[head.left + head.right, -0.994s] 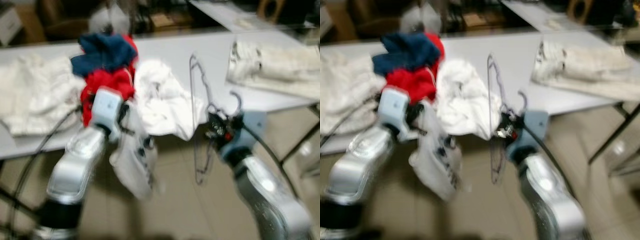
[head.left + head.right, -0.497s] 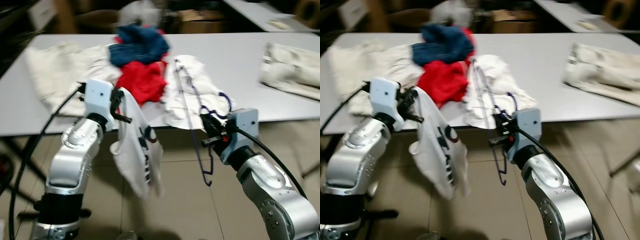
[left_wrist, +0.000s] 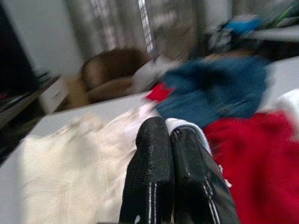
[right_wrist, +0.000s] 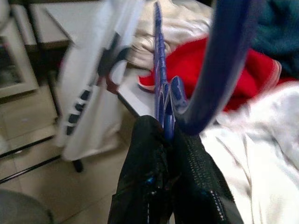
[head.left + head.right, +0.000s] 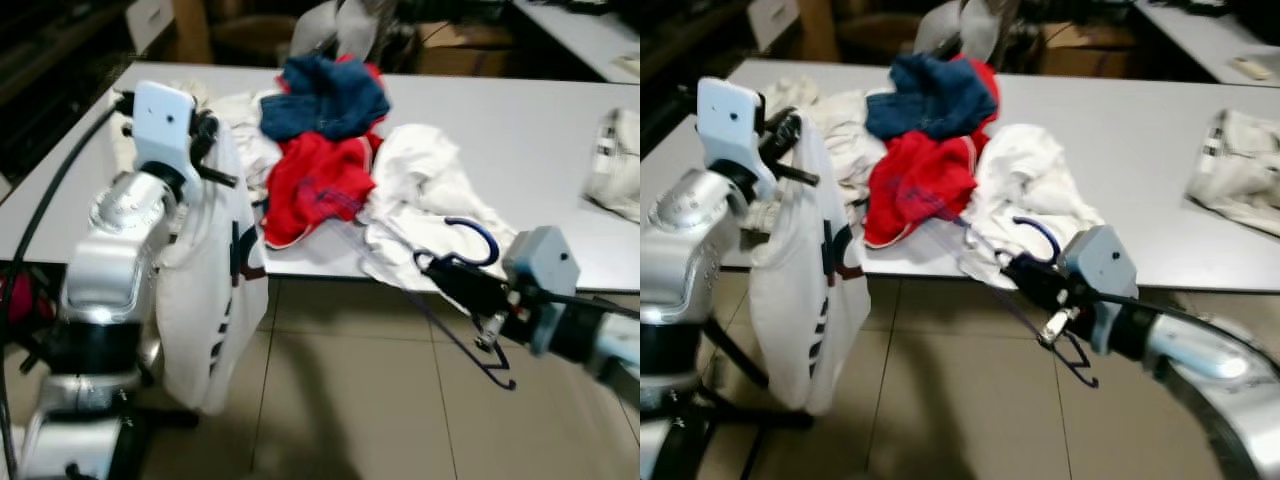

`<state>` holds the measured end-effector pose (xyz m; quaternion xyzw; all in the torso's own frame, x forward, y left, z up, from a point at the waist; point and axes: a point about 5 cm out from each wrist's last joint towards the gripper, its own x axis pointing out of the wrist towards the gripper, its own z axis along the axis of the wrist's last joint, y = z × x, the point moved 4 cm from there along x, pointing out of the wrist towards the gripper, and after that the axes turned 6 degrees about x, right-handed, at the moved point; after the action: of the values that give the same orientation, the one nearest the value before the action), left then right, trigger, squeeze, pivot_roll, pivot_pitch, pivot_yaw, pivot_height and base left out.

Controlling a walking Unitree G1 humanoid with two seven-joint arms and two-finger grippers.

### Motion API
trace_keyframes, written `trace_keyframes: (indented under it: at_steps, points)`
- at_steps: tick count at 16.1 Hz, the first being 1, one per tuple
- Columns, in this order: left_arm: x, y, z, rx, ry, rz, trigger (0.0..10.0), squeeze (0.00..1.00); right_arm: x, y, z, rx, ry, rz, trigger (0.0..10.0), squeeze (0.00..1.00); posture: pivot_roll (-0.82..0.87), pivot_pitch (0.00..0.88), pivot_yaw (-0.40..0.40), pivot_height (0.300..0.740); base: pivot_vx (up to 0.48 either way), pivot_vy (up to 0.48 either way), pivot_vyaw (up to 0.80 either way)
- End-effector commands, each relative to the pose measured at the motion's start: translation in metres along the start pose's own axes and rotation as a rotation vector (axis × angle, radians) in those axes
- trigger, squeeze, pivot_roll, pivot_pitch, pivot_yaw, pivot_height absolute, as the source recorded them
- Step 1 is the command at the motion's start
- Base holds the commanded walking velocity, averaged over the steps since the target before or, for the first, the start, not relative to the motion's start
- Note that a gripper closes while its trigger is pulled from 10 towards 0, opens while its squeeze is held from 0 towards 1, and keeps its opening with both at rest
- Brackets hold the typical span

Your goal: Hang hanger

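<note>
I have the blue wire hanger (image 5: pixel 470 262) pinched at its neck in my right end effector (image 4: pixel 167 135), fingers closed on the twisted wire just below the hook, and it is held out in the air off the front edge of the counter (image 5: pixel 520 130), hook up and frame trailing down toward the floor. My left end effector (image 3: pixel 170 140) is clamped shut on the collar of a white T-shirt with dark print (image 5: pixel 205 300), which hangs free beside the counter's front left corner. On the counter sit a red garment (image 5: pixel 315 185), a navy one (image 5: pixel 325 95) and a crumpled white garment (image 5: pixel 430 190). I judge I'm at the carry stage: both things are secured, not yet joined. Next I'd need to bring the hanger's arm to the shirt's neck opening and thread it in without snagging the loose cloth.
</note>
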<state>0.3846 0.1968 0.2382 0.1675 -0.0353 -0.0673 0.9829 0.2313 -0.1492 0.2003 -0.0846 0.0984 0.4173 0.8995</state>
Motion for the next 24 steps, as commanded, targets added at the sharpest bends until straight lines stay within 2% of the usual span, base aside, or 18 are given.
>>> trace_keyframes:
  at_steps: [1, 4, 7, 9, 12, 14, 17, 24]
  points:
    - [0.005, -0.004, 0.018, 0.003, -0.058, -0.019, 10.0, 0.0, -0.006, 0.001, 0.006, -0.01, -0.006, 0.019, 10.0, 0.0, -0.04, 0.0, 0.004, 0.74, 0.255, 0.0, 0.0]
    - [0.022, 0.005, 0.042, -0.076, -0.122, -0.019, 10.0, 0.0, -0.009, 0.018, 0.015, -0.014, 0.012, 0.192, 10.0, 0.0, -0.04, 0.0, 0.003, 0.74, 0.256, 0.0, 0.0]
    - [0.028, 0.016, 0.055, -0.049, -0.157, -0.004, 10.0, 0.0, -0.008, 0.023, 0.02, -0.025, 0.008, 0.251, 10.0, 0.0, -0.04, 0.0, 0.002, 0.74, 0.272, 0.0, 0.0]
    - [0.031, 0.026, 0.069, -0.04, -0.193, 0.004, 10.0, 0.0, -0.003, 0.019, 0.027, -0.046, -0.017, 0.26, 10.0, 0.0, -0.04, 0.0, 0.004, 0.74, 0.285, 0.0, 0.0]
    - [0.031, 0.043, 0.088, -0.046, -0.248, 0.051, 10.0, 0.0, 0.019, 0.004, 0.028, -0.102, -0.026, 0.2, 10.0, 0.0, -0.03, 0.0, -0.005, 0.74, 0.305, 0.0, 0.0]
    - [0.03, 0.05, 0.093, -0.039, -0.268, 0.062, 10.0, 0.0, 0.03, 0.0, 0.029, -0.115, -0.036, 0.179, 10.0, 0.0, -0.02, 0.0, -0.014, 0.74, 0.321, 0.0, 0.0]
    - [0.029, 0.053, 0.1, -0.053, -0.297, 0.058, 10.0, 0.0, 0.045, -0.001, 0.033, -0.144, -0.059, 0.176, 10.0, 0.0, -0.02, 0.0, -0.014, 0.74, 0.321, 0.0, 0.0]
    - [0.032, 0.048, 0.115, -0.053, -0.347, 0.003, 10.0, 0.0, 0.066, 0.0, 0.043, -0.195, -0.091, 0.226, 10.0, 0.0, -0.02, 0.0, -0.008, 0.74, 0.324, 0.0, 0.0]
